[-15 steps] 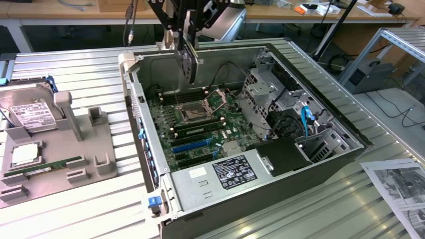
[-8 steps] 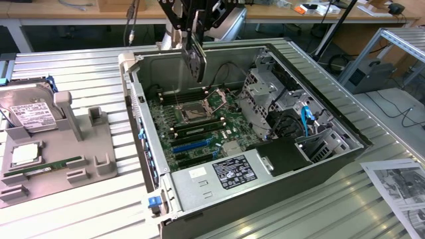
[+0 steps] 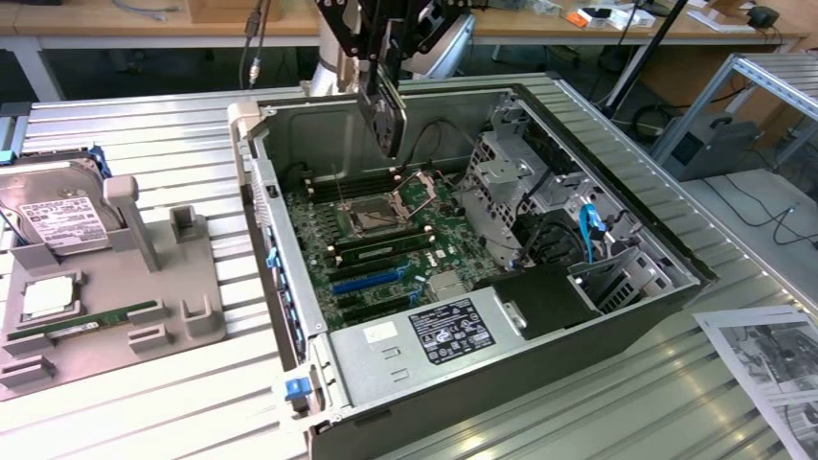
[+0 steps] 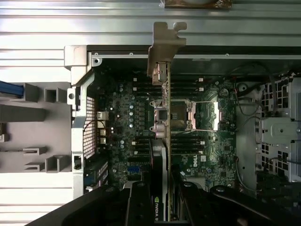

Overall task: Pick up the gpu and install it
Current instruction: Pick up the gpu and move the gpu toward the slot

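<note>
The gpu (image 3: 387,120) is a thin dark card and hangs on edge above the open computer case (image 3: 614,316), over the far part of the motherboard (image 3: 383,230). My gripper (image 3: 383,67) is shut on its upper edge. In the wrist view the gpu (image 4: 162,117) runs edge-on away from my gripper (image 4: 162,200), with its silver bracket (image 4: 167,42) at the far end, over the case's rear wall. A black finger (image 4: 138,202) presses each side of the card. The card is clear of the board. The blue expansion slots (image 3: 371,280) lie lower on the board, nearer the power supply.
A grey parts fixture (image 3: 115,287) on the exterior view's left holds a hard drive (image 3: 57,216), a processor (image 3: 49,295) and a green memory stick (image 3: 90,324). Inside the case stand a drive cage (image 3: 511,172) and a power supply (image 3: 442,331). Printed paper (image 3: 780,364) lies at the right.
</note>
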You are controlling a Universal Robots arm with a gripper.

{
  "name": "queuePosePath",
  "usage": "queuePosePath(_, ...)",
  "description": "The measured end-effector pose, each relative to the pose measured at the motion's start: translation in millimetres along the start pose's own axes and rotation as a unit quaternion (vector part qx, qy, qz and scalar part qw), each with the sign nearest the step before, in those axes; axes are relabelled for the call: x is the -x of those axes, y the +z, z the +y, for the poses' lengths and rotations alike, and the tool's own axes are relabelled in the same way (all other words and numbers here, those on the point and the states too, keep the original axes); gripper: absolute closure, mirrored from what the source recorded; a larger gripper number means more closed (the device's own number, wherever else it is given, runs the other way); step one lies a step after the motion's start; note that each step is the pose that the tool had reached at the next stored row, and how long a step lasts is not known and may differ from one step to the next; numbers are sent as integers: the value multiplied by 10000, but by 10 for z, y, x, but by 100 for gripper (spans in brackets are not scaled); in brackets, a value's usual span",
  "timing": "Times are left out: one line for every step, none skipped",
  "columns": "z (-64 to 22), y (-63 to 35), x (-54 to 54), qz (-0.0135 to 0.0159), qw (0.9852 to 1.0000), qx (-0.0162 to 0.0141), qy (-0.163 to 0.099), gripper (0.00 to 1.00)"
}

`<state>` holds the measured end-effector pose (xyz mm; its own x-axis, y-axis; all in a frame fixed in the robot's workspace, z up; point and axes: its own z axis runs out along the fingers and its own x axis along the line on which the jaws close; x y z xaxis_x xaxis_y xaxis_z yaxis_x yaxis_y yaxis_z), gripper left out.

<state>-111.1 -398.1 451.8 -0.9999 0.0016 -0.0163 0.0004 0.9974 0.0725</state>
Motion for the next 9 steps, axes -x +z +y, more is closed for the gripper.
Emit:
queuePosePath(0,0,0,0,10000,0,0,73)
queuePosePath(0,0,0,0,10000,0,0,73)
queuePosePath(0,0,0,0,10000,0,1,73)
queuePosePath(0,0,0,0,10000,0,6,73)
queuePosePath(1,0,1,-1,10000,0,13,73)
queuePosePath(1,0,1,-2,10000,1,23,73)
queuePosePath(1,0,1,-3,10000,2,50,73)
queuePosePath(1,0,1,-5,10000,2,77,73)
queuePosePath(0,0,1,-8,9999,3,111,73)
